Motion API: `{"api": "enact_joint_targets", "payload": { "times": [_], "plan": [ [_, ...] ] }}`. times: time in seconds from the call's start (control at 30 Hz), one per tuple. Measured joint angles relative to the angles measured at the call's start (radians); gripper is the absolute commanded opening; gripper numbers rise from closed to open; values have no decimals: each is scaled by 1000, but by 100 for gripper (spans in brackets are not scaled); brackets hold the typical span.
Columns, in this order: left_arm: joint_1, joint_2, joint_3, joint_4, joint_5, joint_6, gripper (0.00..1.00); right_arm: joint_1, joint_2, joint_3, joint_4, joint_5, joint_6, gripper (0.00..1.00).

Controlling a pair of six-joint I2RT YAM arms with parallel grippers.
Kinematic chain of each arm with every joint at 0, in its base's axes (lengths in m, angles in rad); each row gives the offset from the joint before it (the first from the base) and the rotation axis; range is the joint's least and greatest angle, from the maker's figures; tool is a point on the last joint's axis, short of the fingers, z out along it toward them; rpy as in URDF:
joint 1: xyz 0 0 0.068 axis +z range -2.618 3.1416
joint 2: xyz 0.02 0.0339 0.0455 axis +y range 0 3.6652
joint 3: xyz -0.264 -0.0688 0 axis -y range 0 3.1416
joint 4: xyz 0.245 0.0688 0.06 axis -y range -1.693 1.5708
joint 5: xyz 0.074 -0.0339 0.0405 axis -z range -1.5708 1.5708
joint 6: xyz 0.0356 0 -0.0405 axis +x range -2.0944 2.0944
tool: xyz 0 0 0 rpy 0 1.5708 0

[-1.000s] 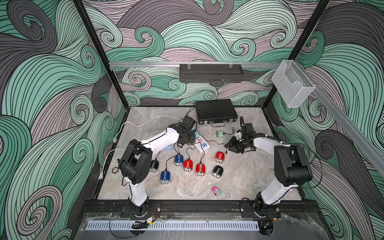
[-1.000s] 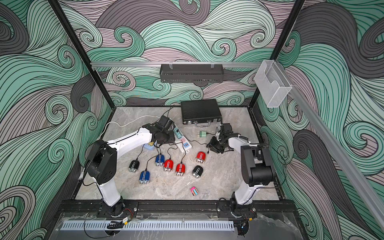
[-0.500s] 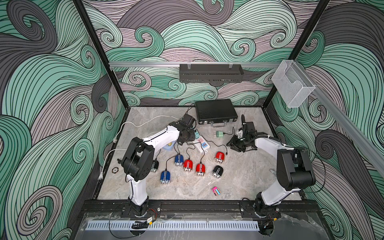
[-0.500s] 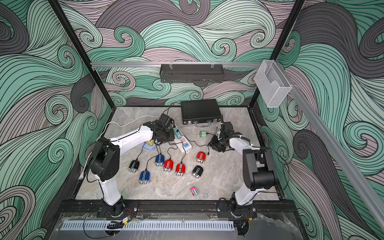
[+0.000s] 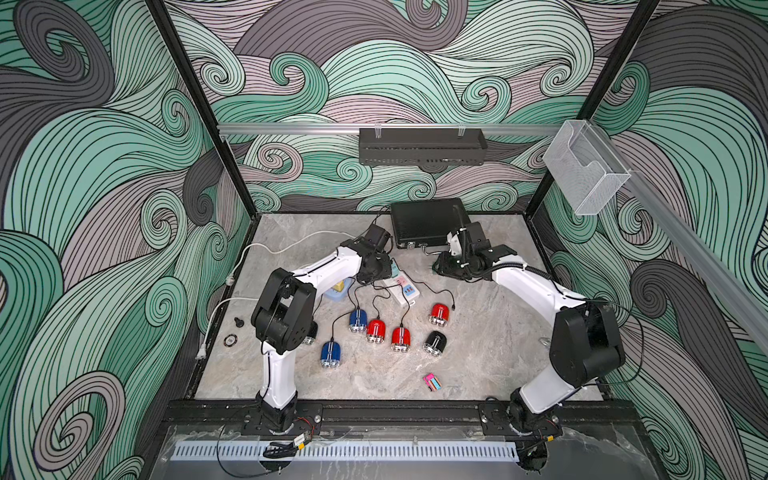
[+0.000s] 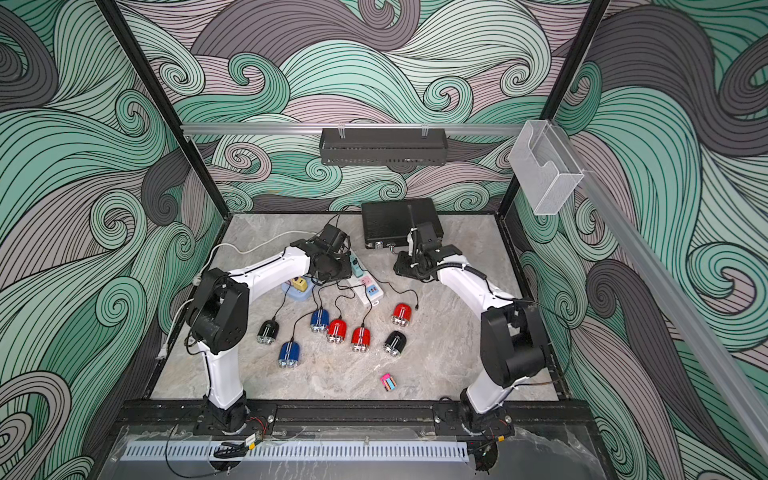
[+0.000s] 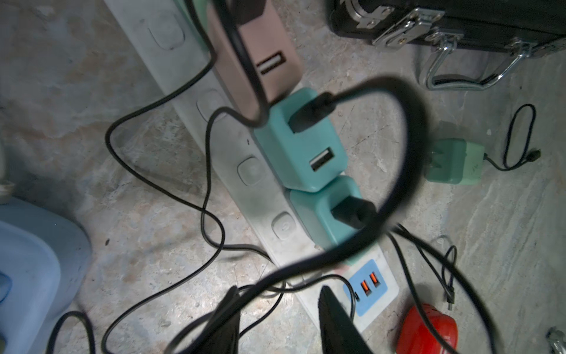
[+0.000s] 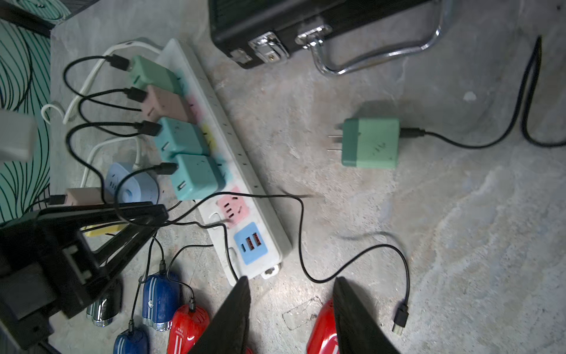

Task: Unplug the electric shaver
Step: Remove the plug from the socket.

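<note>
Several electric shavers lie in front of the white power strip (image 5: 401, 291): red ones (image 5: 376, 330), blue ones (image 5: 357, 320) and two black ones (image 5: 434, 343), most with black cables running to adapters on the strip (image 8: 242, 147). One red shaver (image 8: 320, 331) has its USB plug (image 8: 399, 318) lying free on the table. My right gripper (image 8: 291, 294) hangs open over the bare table beside it, holding nothing. My left gripper (image 7: 278, 303) is open just off the strip's USB end (image 7: 366, 283). A black cable (image 7: 407, 159) from a teal adapter (image 7: 301, 144) loops across its fingers.
A loose green adapter (image 8: 370, 147) with its cable lies on the table between the strip and the black case (image 5: 428, 222). A pale blue round socket (image 6: 297, 289) sits under the left arm. A small pink item (image 5: 432, 382) lies near the front edge.
My right gripper has moved left and toward the back, ending near the black case. The left arm has shifted only slightly over the power strip.
</note>
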Motion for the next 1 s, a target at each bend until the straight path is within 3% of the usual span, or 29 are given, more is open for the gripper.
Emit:
{"api": "enact_joint_targets", "payload": {
  "times": [0.27, 0.77, 1.0],
  "plan": [
    [18, 15, -1, 8, 23, -23, 37, 103, 81, 150, -40, 76, -82, 62],
    [63, 29, -31, 74, 80, -37, 35, 258, 272, 363, -116, 155, -222, 66],
    [90, 41, -45, 87, 97, -40, 35, 269, 358, 421, -131, 165, -239, 66]
  ]
}}
